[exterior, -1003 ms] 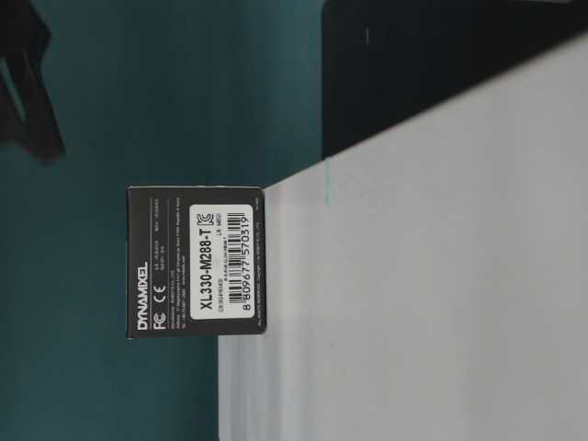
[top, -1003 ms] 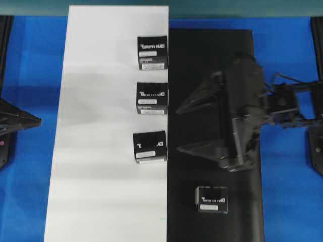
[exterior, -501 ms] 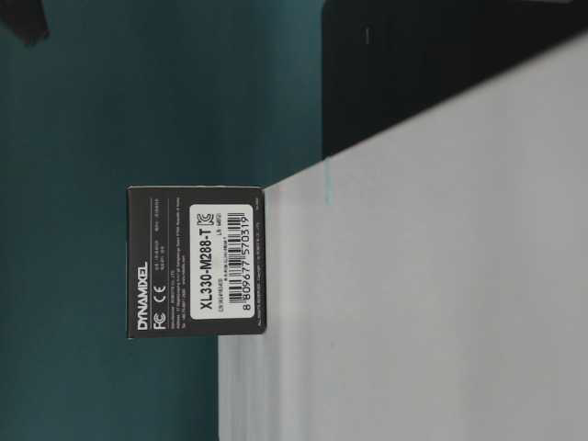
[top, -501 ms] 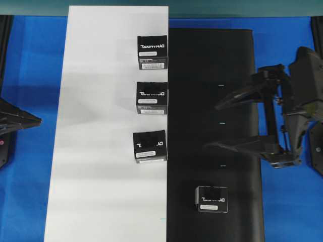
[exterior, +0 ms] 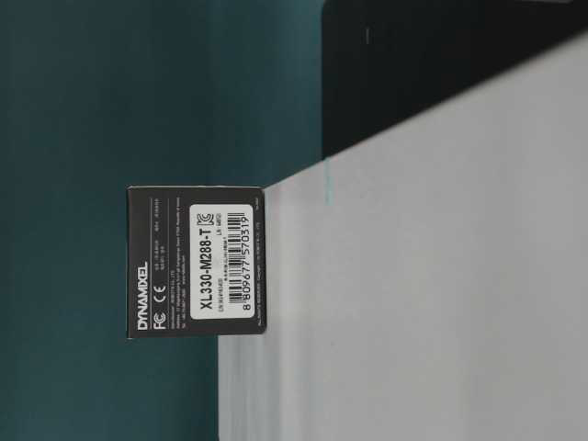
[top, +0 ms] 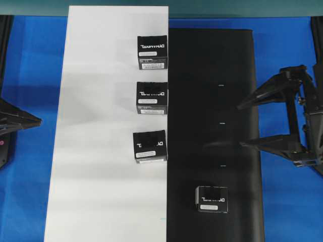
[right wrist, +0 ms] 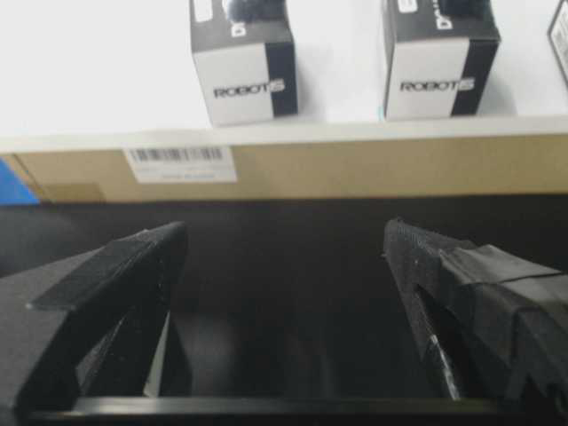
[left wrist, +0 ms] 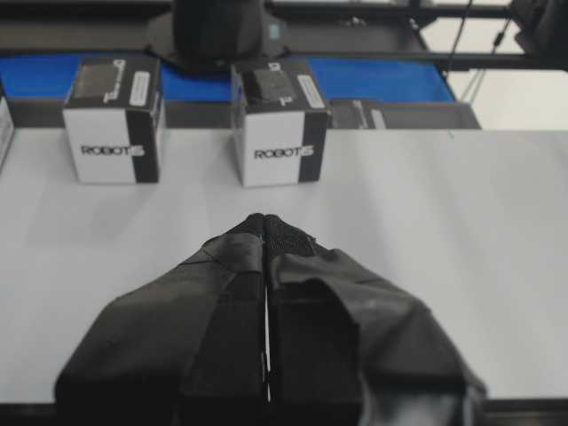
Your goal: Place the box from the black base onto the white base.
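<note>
Black sheet [top: 214, 101] holds one box [top: 212, 198]. Right end effector [top: 247, 125], fingers apart and empty, pulled back to right edge; left end effector [left wrist: 266, 226] closed. Fourth transfer pending.

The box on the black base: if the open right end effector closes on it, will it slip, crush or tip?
The box looks like squat, flat-sided cardboard, so it probably grips squarely and is unlikely to tip or roll. Hard squeezing might dent it. The right end effector is open wide enough, judging by the overhead view.
</note>
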